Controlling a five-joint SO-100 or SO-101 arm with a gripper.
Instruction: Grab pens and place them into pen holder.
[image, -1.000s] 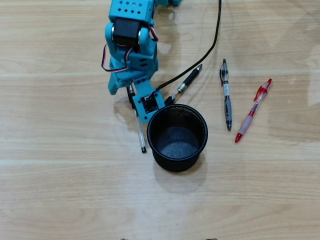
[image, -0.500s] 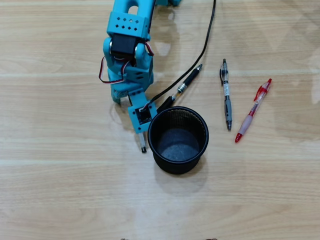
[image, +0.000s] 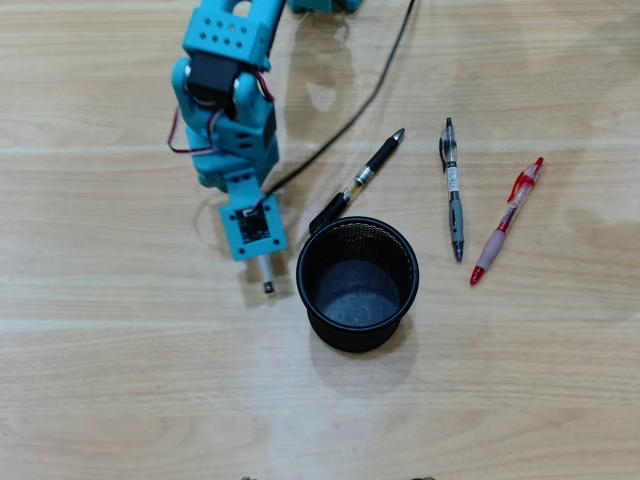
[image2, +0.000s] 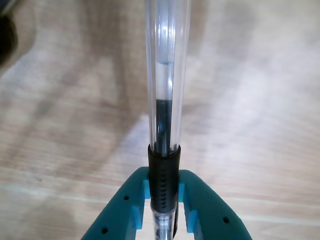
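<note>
My gripper (image: 256, 243) is shut on the clear-barrelled pen (image2: 165, 75). The wrist view shows its teal jaws clamped on the pen's black ribbed band (image2: 163, 172). From overhead only the pen's end (image: 268, 282) pokes out below the wrist. It is left of the black mesh pen holder (image: 357, 340), which stands upright and looks empty. The black pen (image: 362, 178) lies diagonally with one end at the holder's upper rim. Right of it, on the table, lie the grey-black pen (image: 453, 190) and the red pen (image: 507, 220).
A black cable (image: 370, 95) runs from the top edge down to the wrist, passing beside the black pen. The wooden table (image: 150, 380) spreads out on all sides of the holder.
The arm has swung to the left with the clear pen. The pen has come up off the table and now looks much shorter from above. The other pens stayed put and the holder shifted slightly.
</note>
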